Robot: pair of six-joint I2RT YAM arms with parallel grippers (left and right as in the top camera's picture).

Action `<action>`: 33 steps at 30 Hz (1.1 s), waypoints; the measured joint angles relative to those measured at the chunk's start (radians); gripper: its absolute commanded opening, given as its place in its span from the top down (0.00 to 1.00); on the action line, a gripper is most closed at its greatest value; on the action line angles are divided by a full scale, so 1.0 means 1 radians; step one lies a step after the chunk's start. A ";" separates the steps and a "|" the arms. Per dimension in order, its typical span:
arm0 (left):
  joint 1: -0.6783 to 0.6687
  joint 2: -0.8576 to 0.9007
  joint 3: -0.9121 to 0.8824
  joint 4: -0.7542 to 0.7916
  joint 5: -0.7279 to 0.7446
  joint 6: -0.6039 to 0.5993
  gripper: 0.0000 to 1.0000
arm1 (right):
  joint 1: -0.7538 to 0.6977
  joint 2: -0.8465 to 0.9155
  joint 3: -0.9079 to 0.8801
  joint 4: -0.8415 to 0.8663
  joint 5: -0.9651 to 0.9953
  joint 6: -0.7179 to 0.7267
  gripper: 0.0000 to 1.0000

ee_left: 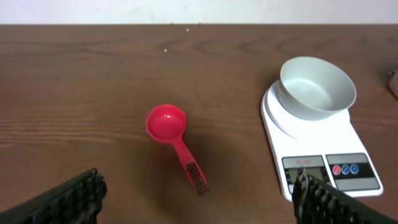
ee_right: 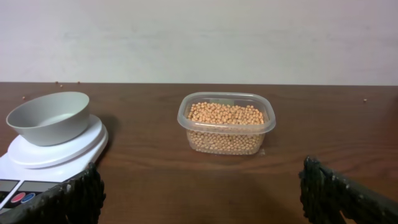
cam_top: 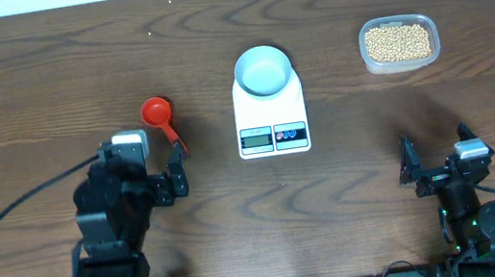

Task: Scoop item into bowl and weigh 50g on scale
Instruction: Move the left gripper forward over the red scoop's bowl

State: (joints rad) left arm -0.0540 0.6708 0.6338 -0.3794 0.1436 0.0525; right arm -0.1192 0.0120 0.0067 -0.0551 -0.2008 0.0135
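The tan-yellow beans fill a clear plastic container at the back right; they also show in the right wrist view. The pale bluish-white bowl stands empty on the white scale, also in the left wrist view and the right wrist view. A red scoop lies on the table left of the scale, bowl end away from me. My left gripper is open and empty, just short of the scoop's handle. My right gripper is open and empty at the front right.
The wooden table runs to a pale wall at the back. A few stray beans lie near the far edge. Black cables trail at the front left and front right.
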 measured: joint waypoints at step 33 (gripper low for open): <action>0.055 0.850 0.629 -0.274 0.084 -0.041 0.02 | 0.000 0.000 0.000 0.000 0.000 0.000 0.01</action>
State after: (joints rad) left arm 0.0013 1.5211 1.2633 -0.6533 0.2276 0.0116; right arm -0.1192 0.0120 0.0067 -0.0547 -0.2008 0.0135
